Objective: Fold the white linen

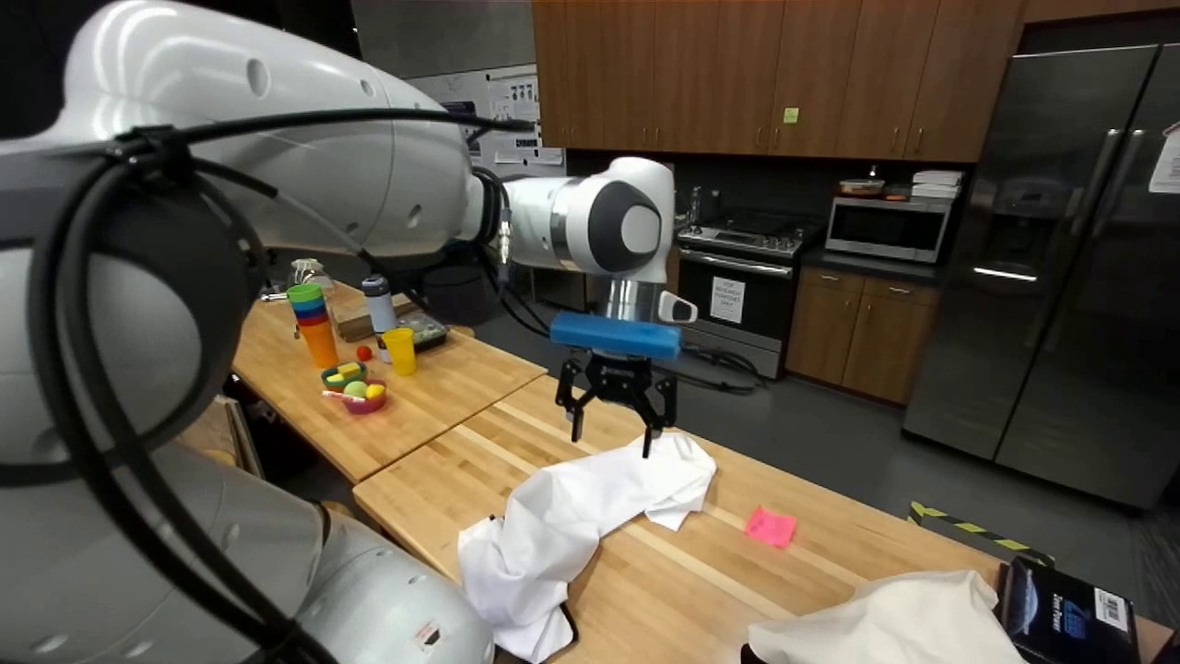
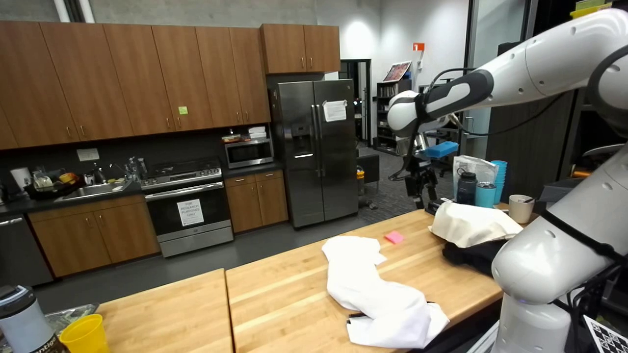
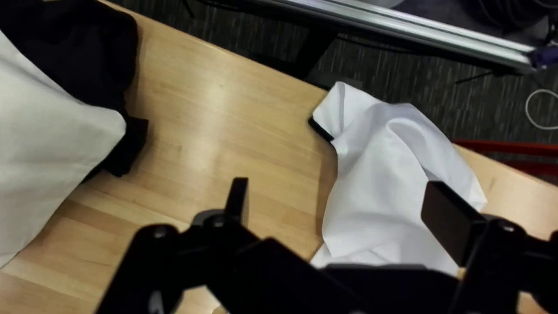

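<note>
One tool [image 3: 337, 203], spread wide, empty, hangs apart from one white linen [image 3: 375, 187] and one cream cloth [image 3: 43, 152].

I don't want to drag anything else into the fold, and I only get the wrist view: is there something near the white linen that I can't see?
Observer: Yes. In an exterior view, a pink item lies on the table beside the white linen, not touching it.

Operator: Noted. From my angle one finger covers part of the white linen. Is it touching the cloth?

Observer: No. In an exterior view, the hand hangs in the air, with a clear gap between it and the white linen.
</note>
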Robot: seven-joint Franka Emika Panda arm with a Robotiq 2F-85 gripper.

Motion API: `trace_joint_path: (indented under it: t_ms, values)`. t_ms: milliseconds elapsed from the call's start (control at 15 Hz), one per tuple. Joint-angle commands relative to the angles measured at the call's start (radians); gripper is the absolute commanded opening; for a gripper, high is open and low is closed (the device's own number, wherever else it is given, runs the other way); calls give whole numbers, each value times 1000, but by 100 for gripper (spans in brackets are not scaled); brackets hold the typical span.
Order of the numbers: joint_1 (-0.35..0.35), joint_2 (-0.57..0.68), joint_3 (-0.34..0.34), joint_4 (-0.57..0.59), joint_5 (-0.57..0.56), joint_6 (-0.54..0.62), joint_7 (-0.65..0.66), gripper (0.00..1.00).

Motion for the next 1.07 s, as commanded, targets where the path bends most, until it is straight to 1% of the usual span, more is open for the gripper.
trace_joint_path:
  t_ms: [0,67,133,267,400,533,600,667,800,1000]
  values:
    - [-28,4,-94,-47,-90,84,-167,100]
    - [-34,-19,-103,-67,-119,160,-182,100]
    - [-30,-30,-97,-69,-138,209,-185,100]
    - [-14,-37,-85,-65,-126,302,-179,100]
    - [12,-26,-51,-61,-86,420,-118,100]
    - [32,-11,-12,-74,-60,564,-50,100]
    - [47,19,15,-63,-54,581,-25,100]
    - [27,-4,-14,-61,-67,524,-77,100]
    - [36,6,2,-61,-66,532,-62,100]
    - [28,6,-6,-61,-66,532,-63,100]
